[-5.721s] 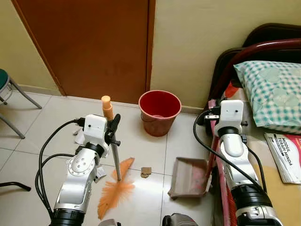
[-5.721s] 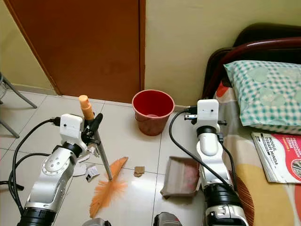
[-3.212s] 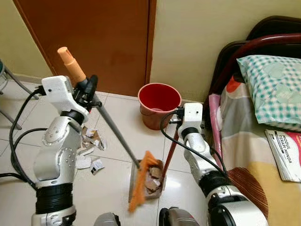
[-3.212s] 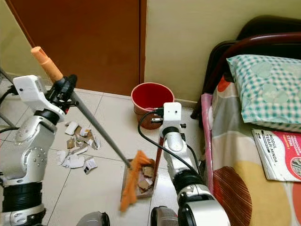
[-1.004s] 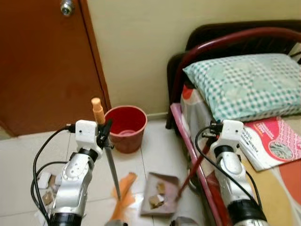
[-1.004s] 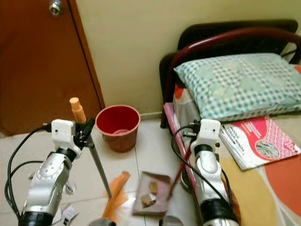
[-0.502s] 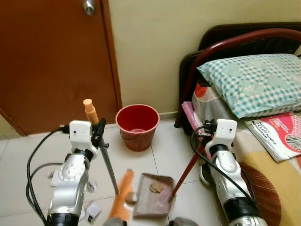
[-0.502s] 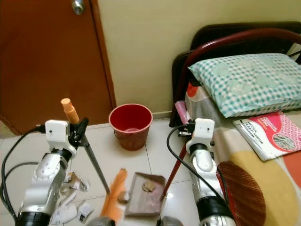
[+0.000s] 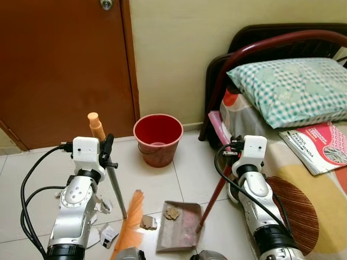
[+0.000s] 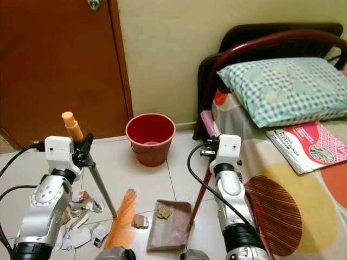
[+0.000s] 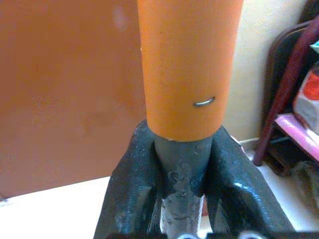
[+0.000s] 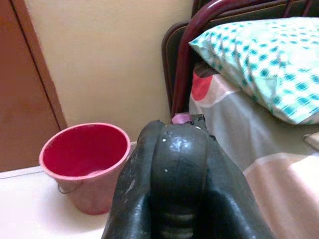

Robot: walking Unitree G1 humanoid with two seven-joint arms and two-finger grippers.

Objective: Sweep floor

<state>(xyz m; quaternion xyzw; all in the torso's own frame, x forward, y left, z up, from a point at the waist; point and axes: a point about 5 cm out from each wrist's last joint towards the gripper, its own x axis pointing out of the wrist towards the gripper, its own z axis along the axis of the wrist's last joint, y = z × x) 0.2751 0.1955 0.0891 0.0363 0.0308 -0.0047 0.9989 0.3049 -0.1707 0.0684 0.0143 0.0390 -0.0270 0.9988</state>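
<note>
Our left hand (image 11: pixel 182 164) pinches the broom (image 9: pixel 116 192) just under its orange grip — the shaft slants down from the hand to the orange bristles (image 9: pixel 129 222) on the floor (image 9: pixel 157 179), beside a scrap (image 9: pixel 146 222). Our right hand (image 12: pixel 174 164) is clamped around the dustpan's red handle (image 9: pixel 214 197), and the dustpan (image 9: pixel 179 230) sits below it, holding another scrap. A red bucket (image 9: pixel 158 138) stands by the wall, and paper bits (image 10: pixel 78 219) lie near our left arm
</note>
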